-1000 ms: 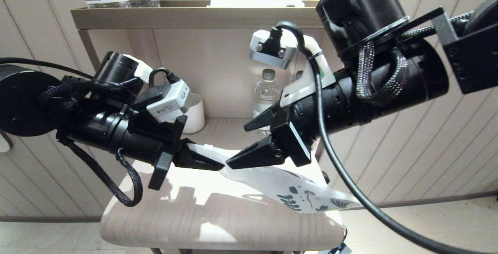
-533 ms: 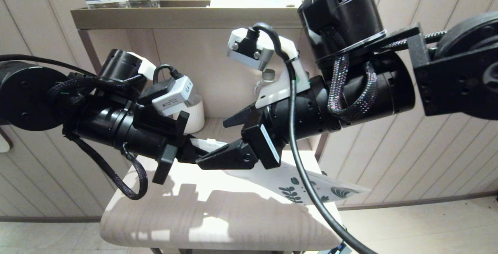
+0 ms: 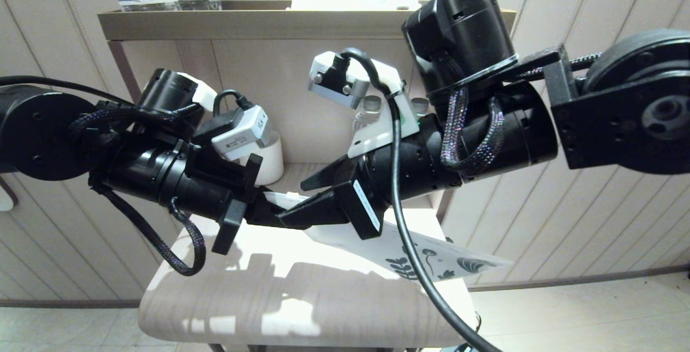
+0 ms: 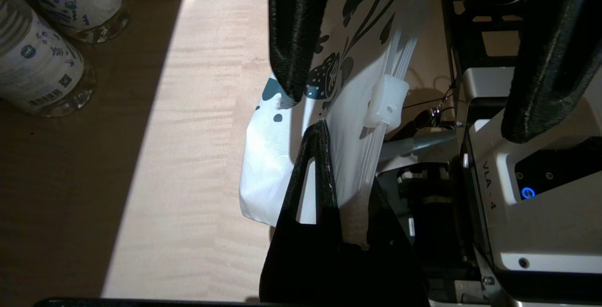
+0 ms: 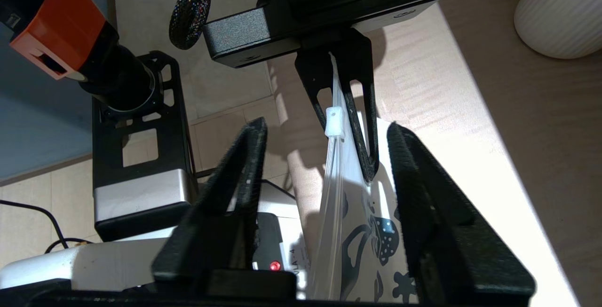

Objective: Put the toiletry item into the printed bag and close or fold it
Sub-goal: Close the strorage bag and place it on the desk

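Pale beige panelled wall [image 3: 582, 222] with thin vertical grooves runs behind a tan open shelf unit [image 3: 242, 24]. Below it, a light wood-grain tabletop [image 3: 302, 298] catches bright patches of light and hard shadows. Light tiled floor [image 3: 582, 309] lies beneath.

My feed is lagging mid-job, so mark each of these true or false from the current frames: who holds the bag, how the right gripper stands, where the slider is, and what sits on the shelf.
1. The left gripper is shut on the printed bag. True.
2. The right gripper is clamped tight on the bag. False: its fingers stand apart on either side of the bag's edge.
3. The white zip slider sits close to the left gripper's fingers. True.
4. The bag lies flat on the shelf. False: it is held up in the air, printed end hanging lower.
5. A white ribbed jar stands on the wooden shelf. True.
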{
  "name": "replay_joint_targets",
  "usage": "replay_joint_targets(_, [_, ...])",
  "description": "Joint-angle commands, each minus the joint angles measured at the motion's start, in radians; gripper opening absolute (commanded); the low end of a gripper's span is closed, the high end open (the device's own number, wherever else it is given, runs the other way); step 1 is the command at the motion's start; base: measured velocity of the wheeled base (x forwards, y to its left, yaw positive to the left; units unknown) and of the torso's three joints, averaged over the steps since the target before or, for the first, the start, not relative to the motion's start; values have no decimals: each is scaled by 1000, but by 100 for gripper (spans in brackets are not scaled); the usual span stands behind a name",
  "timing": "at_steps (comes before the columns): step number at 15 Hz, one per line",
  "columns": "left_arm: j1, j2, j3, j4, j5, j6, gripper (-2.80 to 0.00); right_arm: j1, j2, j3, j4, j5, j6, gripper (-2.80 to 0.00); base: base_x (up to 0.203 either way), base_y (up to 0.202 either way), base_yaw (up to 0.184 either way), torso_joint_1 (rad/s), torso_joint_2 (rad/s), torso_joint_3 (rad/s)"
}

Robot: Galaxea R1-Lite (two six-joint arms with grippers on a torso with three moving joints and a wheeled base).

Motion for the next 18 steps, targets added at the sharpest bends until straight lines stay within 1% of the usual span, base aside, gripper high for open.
replay_joint_targets(1, [0, 2, 0, 2, -5, 5, -280, 0, -1, 0, 1, 3, -2, -280, 0, 0, 0, 0, 0, 0])
replay_joint_targets(9, [0, 2, 2, 2, -5, 5, -280, 0, -2, 5, 4, 3, 0, -280, 0, 0, 0, 0, 0, 0])
replay_joint_targets(14, [1, 2, 0, 1, -5, 4, -280, -17, -74, 91, 1, -2, -6, -280, 0, 0, 0, 0, 0, 0])
replay_joint_targets(16, [3, 2, 0, 2, -5, 5, -280, -48, -95, 111, 1, 0, -7, -280, 0, 0, 0, 0, 0, 0])
replay_joint_targets(18, [2, 2, 0, 2, -5, 4, -280, -56, -114, 132, 1, -1, -8, -280, 0, 0, 0, 0, 0, 0])
